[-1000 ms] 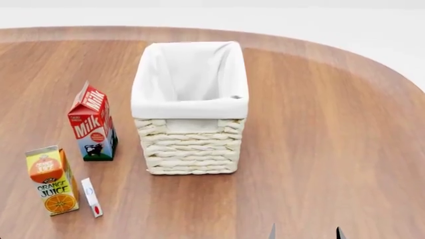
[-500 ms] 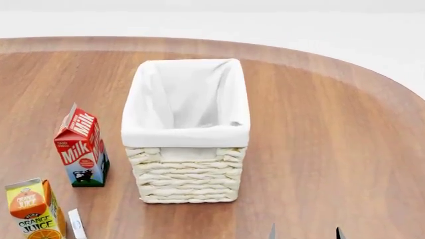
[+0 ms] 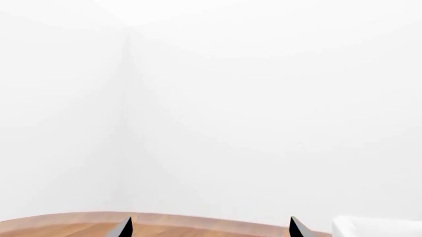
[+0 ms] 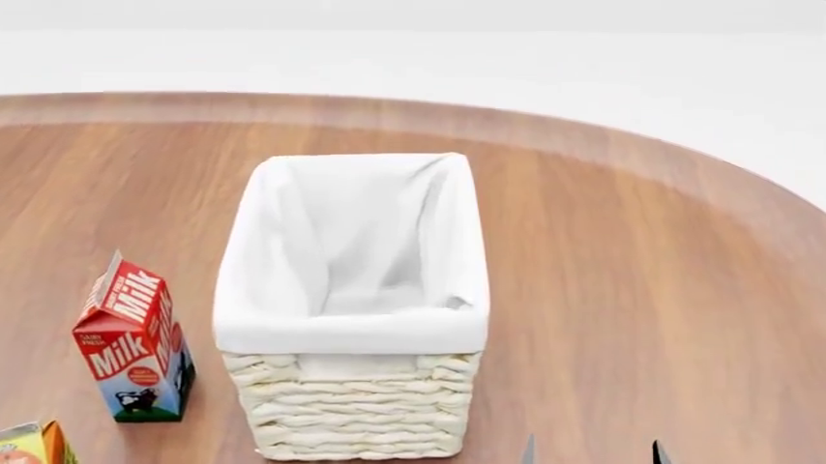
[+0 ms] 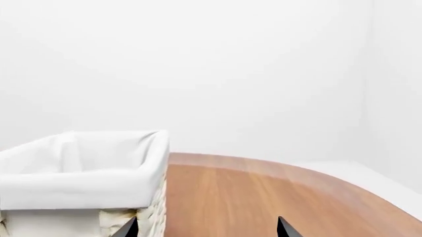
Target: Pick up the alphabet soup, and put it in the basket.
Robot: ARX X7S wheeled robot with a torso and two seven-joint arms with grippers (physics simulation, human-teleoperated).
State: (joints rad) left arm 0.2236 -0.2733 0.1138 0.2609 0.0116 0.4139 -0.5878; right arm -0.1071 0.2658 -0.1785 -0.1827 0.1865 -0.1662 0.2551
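A cream wicker basket [image 4: 351, 319] with a white cloth lining folded over its rim stands upright on a round-edged wooden table [image 4: 620, 290], near the middle of the head view. No object shows in the part of its interior that is visible.

A red, white and blue milk carton [image 4: 130, 338] stands upright on the table to the basket's left, apart from it. At the lower left corner of the head view, only the top of an orange carton [image 4: 29, 445] is visible.

The soup is in none of the three views, so its place cannot be told.

Right gripper [image 4: 591, 451]: only two dark fingertips show at the bottom edge of the head view, to the right of the basket's near corner. In the right wrist view the same tips [image 5: 205, 228] stand well apart with nothing between them, and the basket [image 5: 79, 177] lies just beyond one tip.

Left gripper [image 3: 209, 228]: seen only in the left wrist view, two dark tips spread apart and holding nothing, above the table edge [image 3: 59, 224], facing a blank white wall. A white corner [image 3: 376, 227], probably the basket lining, shows beside one tip.
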